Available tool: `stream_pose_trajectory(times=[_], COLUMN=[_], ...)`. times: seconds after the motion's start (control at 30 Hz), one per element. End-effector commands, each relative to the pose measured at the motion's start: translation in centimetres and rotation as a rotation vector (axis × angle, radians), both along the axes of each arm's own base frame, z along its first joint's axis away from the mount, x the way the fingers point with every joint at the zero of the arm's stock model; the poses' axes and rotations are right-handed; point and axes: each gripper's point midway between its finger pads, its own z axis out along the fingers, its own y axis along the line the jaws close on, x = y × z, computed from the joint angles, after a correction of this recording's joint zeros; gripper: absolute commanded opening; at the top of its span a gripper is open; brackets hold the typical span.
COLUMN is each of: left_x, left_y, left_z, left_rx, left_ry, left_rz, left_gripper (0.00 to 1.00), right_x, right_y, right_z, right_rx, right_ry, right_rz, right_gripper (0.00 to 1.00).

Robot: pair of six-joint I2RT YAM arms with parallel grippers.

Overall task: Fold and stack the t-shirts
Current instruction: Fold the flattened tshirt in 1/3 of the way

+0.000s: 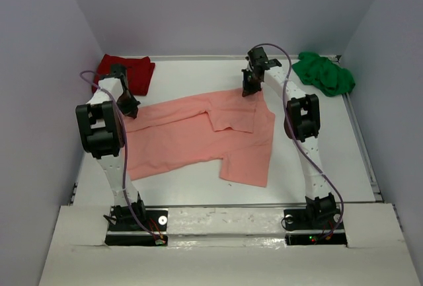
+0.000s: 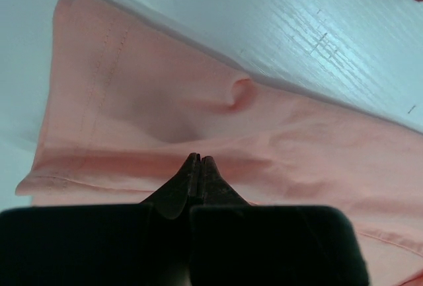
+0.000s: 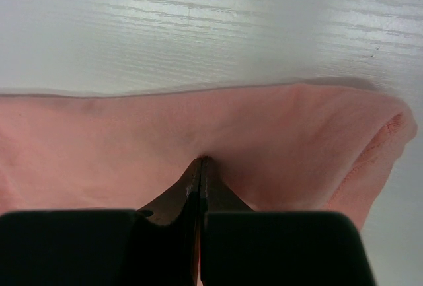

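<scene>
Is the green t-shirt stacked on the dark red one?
No, the green t-shirt lies crumpled far right, the dark red t-shirt far left, well apart.

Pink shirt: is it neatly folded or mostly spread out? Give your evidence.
Mostly spread, only partly folded: the pink shirt sprawls wide across the table, with one part doubled over near its far edge.

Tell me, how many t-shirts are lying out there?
3. A salmon-pink t-shirt spread in the middle, a dark red t-shirt at far left, a bright green t-shirt at far right. None looks hidden.
</scene>
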Motion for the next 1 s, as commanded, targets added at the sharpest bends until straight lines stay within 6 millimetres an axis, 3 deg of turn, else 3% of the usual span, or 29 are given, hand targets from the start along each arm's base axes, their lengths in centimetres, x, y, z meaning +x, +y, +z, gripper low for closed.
stream_pose_trajectory(times=[0.0,0.37,0.6,0.8,0.97], left_x=[0.1,0.6,2.7,5.0,6.0], left_y=[1.2,1.3,1.5,-0.4,-3.6], left_z=[0.4,-2.8,-3.9,-4.4,-4.9], left_rx=[0.047,0.038,0.038,0.008,0.000], left_ry=[0.017,0.072,0.069,0.048,0.059], left_rz=[0.010,0.001,-0.005,-0.050,-0.111], left_gripper=[0.00,0.00,0.00,0.00,0.00], right_x=[0.6,0.1,-0.2,-0.8,-1.4], right_y=[-0.7,-3.5,-5.4,-7.2,-9.0], right_z=[-0.2,-1.9,-2.3,-2.9,-3.5], right_rx=[-0.023,-0.046,-0.080,-0.115,-0.142], right_ry=[-0.020,0.039,0.057,0.078,0.102], right_rz=[-0.005,-0.072,-0.117,-0.150,-0.182], right_gripper=[0.00,0.00,0.00,0.00,0.00])
